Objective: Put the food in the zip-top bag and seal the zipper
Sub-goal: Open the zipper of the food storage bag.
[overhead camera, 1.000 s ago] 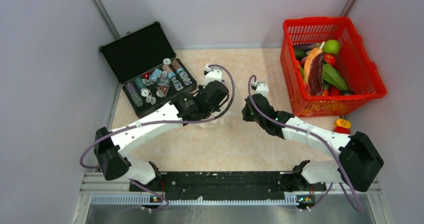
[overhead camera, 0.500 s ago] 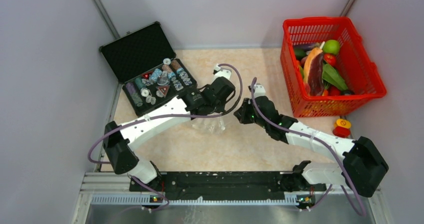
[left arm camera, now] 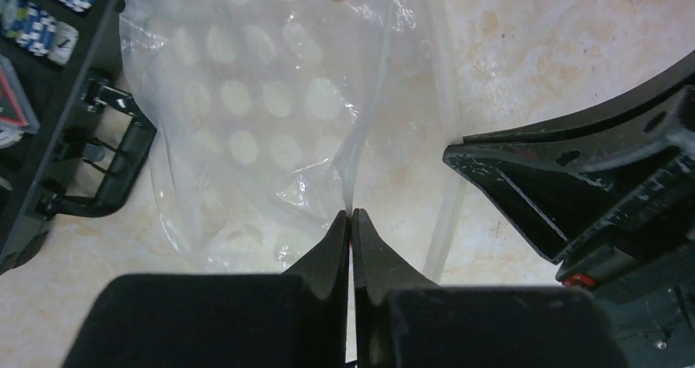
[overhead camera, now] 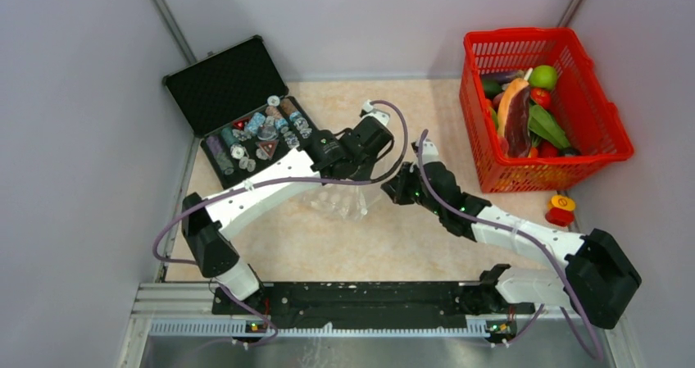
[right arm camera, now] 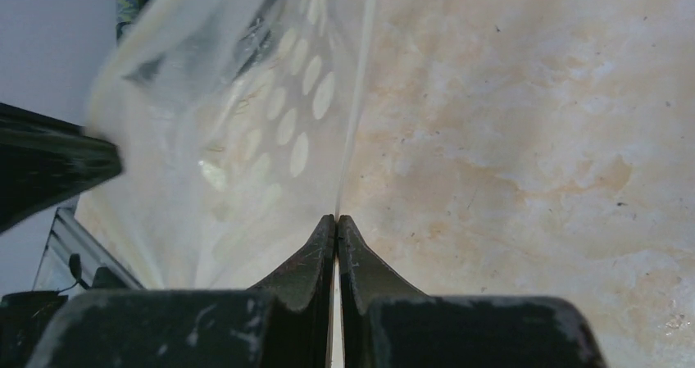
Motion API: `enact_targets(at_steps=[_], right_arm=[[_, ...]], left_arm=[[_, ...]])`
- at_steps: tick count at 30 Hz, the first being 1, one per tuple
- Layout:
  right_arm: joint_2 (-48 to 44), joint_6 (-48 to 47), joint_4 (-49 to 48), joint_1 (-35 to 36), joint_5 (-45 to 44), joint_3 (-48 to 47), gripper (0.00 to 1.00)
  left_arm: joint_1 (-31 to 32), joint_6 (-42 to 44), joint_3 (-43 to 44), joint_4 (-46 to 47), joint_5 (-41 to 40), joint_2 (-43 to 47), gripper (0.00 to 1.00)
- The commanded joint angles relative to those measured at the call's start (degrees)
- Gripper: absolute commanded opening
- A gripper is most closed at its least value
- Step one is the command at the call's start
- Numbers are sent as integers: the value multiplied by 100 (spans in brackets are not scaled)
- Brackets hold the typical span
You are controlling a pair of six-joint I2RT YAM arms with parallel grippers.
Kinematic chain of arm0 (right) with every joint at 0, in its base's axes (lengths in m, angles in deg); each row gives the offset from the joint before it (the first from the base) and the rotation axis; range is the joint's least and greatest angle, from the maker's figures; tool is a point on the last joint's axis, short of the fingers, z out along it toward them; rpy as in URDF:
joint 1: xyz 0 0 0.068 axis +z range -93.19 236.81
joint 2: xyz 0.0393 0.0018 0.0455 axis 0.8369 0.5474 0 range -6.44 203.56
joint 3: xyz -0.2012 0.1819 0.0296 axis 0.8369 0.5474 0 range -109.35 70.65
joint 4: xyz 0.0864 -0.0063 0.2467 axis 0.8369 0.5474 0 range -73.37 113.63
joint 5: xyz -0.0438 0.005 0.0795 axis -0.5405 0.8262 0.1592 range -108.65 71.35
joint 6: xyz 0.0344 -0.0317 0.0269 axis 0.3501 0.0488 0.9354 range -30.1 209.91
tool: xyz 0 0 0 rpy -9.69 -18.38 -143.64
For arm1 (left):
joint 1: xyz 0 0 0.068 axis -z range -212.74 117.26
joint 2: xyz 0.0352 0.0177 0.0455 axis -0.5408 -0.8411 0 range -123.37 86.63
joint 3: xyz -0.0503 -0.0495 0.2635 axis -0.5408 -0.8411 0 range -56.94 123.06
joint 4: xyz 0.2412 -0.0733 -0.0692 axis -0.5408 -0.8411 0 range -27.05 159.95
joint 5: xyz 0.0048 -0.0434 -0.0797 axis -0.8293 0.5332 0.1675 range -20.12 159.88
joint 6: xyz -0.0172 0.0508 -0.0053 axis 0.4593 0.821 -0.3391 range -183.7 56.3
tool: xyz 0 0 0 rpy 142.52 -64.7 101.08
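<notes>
The zip-top bag (overhead camera: 344, 204) is dead centre of the top view, over the desk (overhead camera: 369, 253), pinched by the 2 arms. The left gripper (left arm camera: 351, 214) is clamped tight on its edge. The zipper (left arm camera: 365, 130) runs lengthwise from the fingertips toward the top of that wrist frame, leaning a bit right, and the crinkly body spreads to the upper left. The right gripper (right arm camera: 337, 217) is squeezed closed on the bag too, with the strip heading up-frame. The food (overhead camera: 524, 110) sits in the red basket (overhead camera: 479, 52) at the upper right, well apart from the bag.
</notes>
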Motion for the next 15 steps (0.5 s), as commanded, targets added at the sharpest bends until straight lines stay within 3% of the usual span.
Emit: enact_targets(at_steps=[1, 5, 6, 7, 10, 15], right_arm=[[-357, 67, -782, -10, 388, 193, 0], [-155, -47, -45, -9, 67, -159, 0], [-167, -62, -125, -10, 107, -120, 0], [-196, -42, -225, -10, 152, -67, 0], [-248, 71, -471, -9, 286, 31, 0], [-293, 188, -506, -10, 322, 36, 0]], left_arm=[[4, 108, -38, 209, 825, -173, 0], [4, 121, -48, 297, 835, -193, 1], [4, 178, -38, 315, 871, -193, 7], [4, 189, -42, 355, 904, -186, 20], [-1, 201, -90, 535, 1052, -204, 26], [4, 147, -113, 597, 968, -329, 26]])
